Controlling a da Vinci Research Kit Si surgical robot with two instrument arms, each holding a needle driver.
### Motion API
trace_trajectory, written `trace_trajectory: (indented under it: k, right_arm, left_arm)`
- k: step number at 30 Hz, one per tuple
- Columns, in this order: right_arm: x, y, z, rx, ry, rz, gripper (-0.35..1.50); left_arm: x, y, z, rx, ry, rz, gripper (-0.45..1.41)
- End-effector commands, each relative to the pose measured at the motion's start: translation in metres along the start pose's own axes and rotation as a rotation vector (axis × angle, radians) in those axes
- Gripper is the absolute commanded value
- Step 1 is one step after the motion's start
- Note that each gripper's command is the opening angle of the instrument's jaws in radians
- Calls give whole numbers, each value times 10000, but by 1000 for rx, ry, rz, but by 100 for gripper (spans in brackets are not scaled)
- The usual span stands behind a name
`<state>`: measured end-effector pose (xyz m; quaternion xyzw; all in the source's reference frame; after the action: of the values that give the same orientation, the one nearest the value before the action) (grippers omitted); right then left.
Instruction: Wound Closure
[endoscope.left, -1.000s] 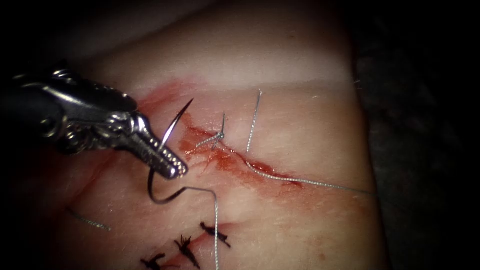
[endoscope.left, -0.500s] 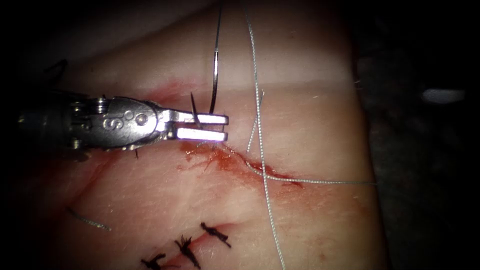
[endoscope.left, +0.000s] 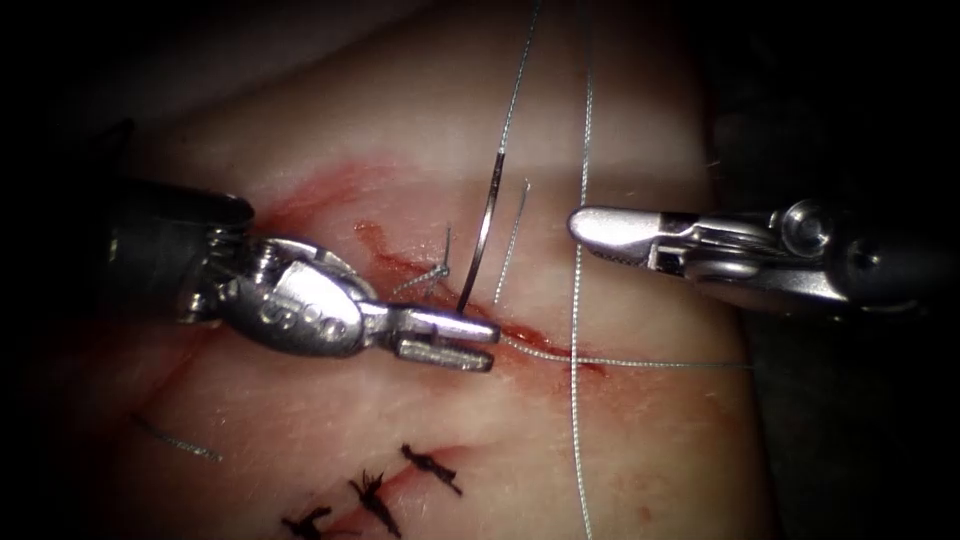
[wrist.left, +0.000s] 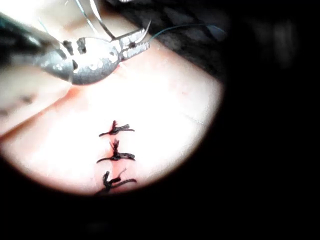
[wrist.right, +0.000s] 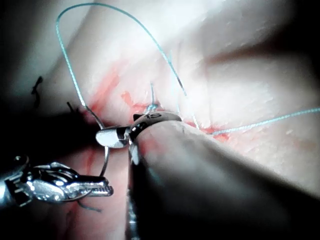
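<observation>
Needle (endoscope.left: 482, 238) standing clear above the cut (endoscope.left: 520, 335), not in the tissue (endoscope.left: 620, 290), clamped near one end by the left tool (endoscope.left: 470, 335). Right tool (endoscope.left: 590, 225) hovering right of the cut, jaws open, holding nothing. Thread (endoscope.left: 577, 300) running between both, toward the tissue's near edge.

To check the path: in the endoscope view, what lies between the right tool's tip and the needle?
Between the right tool and the needle lie a short cut thread end and bare tissue.
</observation>
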<state>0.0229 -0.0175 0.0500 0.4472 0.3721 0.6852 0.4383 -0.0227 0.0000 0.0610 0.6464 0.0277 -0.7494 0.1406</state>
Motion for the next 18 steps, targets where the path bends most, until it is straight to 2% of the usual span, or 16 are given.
trace_trajectory:
  k: [1,6,12,18]
  right_arm:
    - [-10,1,14,15,-28,-15,74]
    - [-21,5,31,22,-62,-116,93]
    - [-19,4,51,25,-67,-202,96]
    - [-10,7,55,23,-56,-236,98]
  left_arm:
    - [-5,2,7,-9,-4,1,-45]
    - [-6,3,8,-10,-5,3,-45]
    - [-2,5,11,-9,-3,-81,-45]
    - [-1,5,12,-9,-2,-99,-45]
